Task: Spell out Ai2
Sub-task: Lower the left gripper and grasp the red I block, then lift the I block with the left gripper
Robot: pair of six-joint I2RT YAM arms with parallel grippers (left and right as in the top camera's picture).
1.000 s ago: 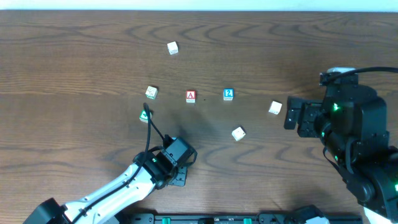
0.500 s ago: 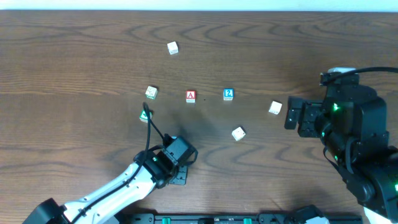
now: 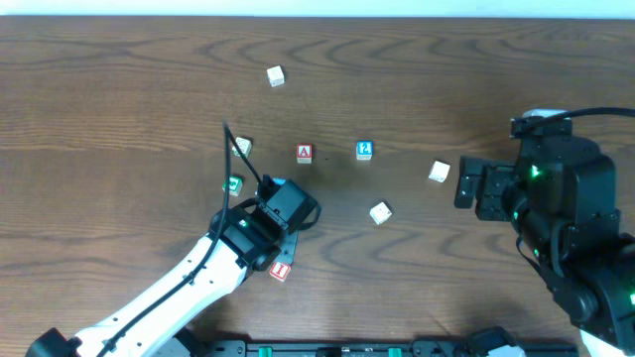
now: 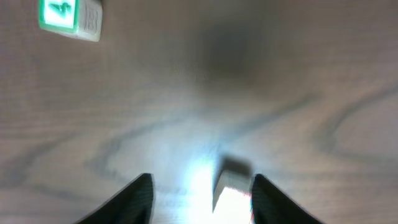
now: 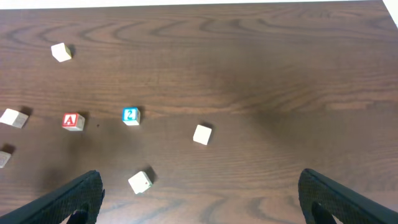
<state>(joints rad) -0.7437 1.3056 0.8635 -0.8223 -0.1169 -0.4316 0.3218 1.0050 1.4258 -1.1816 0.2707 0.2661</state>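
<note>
The red A block and the blue 2 block sit side by side at mid table, with a gap between them. Both also show in the right wrist view, the A block left of the 2 block. A white block with a red marking lies near the front edge; I cannot read the marking. My left gripper is open just above it. In the left wrist view this block sits between the spread fingers, close to the right one. My right gripper is open and empty at the right.
A green 4 block lies left of my left arm and shows in the left wrist view. Pale blocks lie at the far side, left of the A block, and to the right.
My left arm has moved away from the front edge toward mid table. The red-marked block now shows on the table where the gripper was. The right arm has not moved.
</note>
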